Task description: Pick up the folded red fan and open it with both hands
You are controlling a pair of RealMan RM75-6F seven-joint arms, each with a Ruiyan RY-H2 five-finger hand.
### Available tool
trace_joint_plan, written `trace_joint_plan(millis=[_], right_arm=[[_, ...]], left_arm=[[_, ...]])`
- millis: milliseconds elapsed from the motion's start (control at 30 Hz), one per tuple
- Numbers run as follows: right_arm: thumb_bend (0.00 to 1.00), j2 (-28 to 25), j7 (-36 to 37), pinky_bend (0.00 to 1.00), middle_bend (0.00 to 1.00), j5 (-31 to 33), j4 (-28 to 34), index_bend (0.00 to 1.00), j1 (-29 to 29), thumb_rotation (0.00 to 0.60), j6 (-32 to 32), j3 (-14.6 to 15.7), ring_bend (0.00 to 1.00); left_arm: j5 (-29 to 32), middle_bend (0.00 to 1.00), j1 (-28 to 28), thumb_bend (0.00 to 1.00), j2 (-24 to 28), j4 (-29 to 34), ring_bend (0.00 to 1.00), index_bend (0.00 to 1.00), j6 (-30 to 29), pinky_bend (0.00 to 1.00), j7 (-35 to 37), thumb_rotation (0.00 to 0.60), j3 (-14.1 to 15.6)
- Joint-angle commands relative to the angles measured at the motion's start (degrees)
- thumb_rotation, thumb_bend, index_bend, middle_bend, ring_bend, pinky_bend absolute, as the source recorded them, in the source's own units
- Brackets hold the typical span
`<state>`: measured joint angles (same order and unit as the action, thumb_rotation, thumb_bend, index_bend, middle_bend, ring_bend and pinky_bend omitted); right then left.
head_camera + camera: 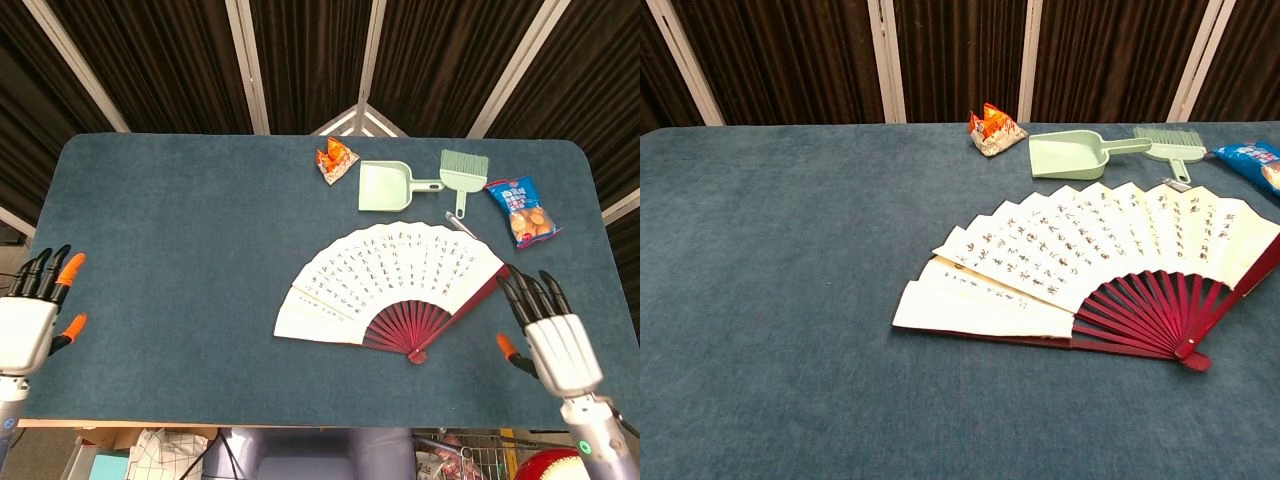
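The red fan [390, 280] [1090, 265] lies spread wide on the blue table, its white leaf covered in black writing and its red ribs meeting at a pivot near the front right. My right hand [555, 335] hovers to the right of the fan, apart from it, fingers spread and holding nothing. At the far left table edge my left hand [30, 320] is also spread and empty, far from the fan. Neither hand shows in the chest view.
Along the back of the table [180, 230] sit an orange snack packet [335, 160], a pale green dustpan [385, 185], a green brush [462, 170] and a blue snack bag [520, 210]. A small metal piece [460, 225] lies by the fan's far right corner.
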<state>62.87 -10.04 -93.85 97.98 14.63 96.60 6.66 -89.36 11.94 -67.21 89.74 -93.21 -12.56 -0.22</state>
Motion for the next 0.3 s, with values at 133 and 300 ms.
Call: trace_joint_plan(millis=[133,300], right_arm=[[0.34,2.5,-0.9,0.09,0.05,-0.8,-4.2,0.06,-6.6,0.600,5.8,0.4,0.14],[0.34,2.9,-0.1,0.09,0.05,-0.6,-6.3,0.06,-8.2,0.600,7.2,-0.6,0.14]], left_arm=[[1.1,0.01,-2.6,0.37,-1.5,-5.8,0.00,0.11,-1.2,0.13,5.6,0.600,-0.2],[1.1,0.01,-2.6,0.37,-1.3,-6.4,0.00,0.11,-0.4,0.13,6.2,0.600,-0.4]])
